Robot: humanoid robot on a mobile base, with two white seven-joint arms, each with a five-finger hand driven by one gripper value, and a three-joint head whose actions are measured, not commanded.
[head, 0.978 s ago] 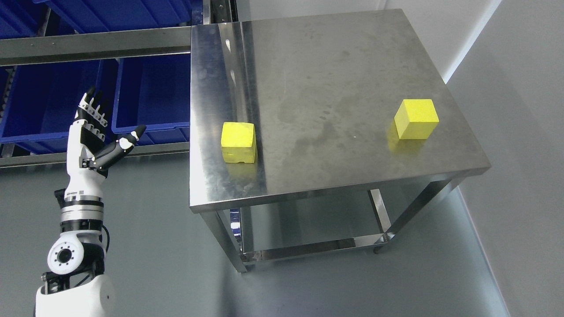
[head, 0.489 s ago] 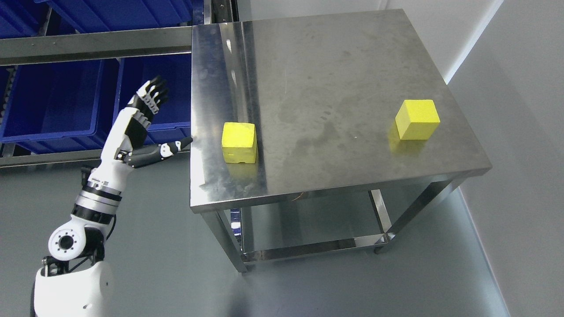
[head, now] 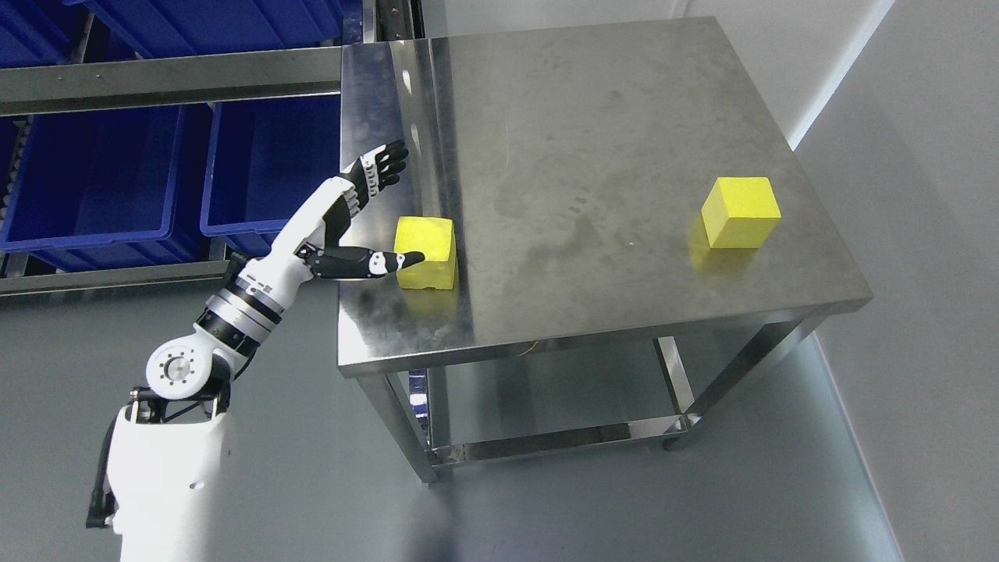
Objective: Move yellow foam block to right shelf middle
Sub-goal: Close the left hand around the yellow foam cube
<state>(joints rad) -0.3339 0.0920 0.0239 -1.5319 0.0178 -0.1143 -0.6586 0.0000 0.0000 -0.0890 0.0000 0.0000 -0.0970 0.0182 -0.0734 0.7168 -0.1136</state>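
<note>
The left hand (head: 355,218) has moved a long way since a second ago. Back then it was up by the blue bins (head: 94,179), pointing level and forward, far from the table (head: 593,140). Half a second ago it was leaning toward the table, with its thumb just reaching the edge. Now it is over the left side of the table top. The two blocks and the table are in the same places as before.

The left arm comes up from the bottom left and stretches out long and slanted toward the table. The hand is turned on its side.

The hand is spread wide and holds nothing. The fingers (head: 382,165) point up and to the right, above the near yellow block (head: 429,250). The thumb (head: 386,262) sticks out flat to the right, and its tip looks like it touches the left side of that block. The block sits in the gap between thumb and fingers, flat on the table near the left edge.

A second yellow block (head: 740,211) sits far away on the right side of the table. Nothing touches it.

The right arm does not show.
</note>
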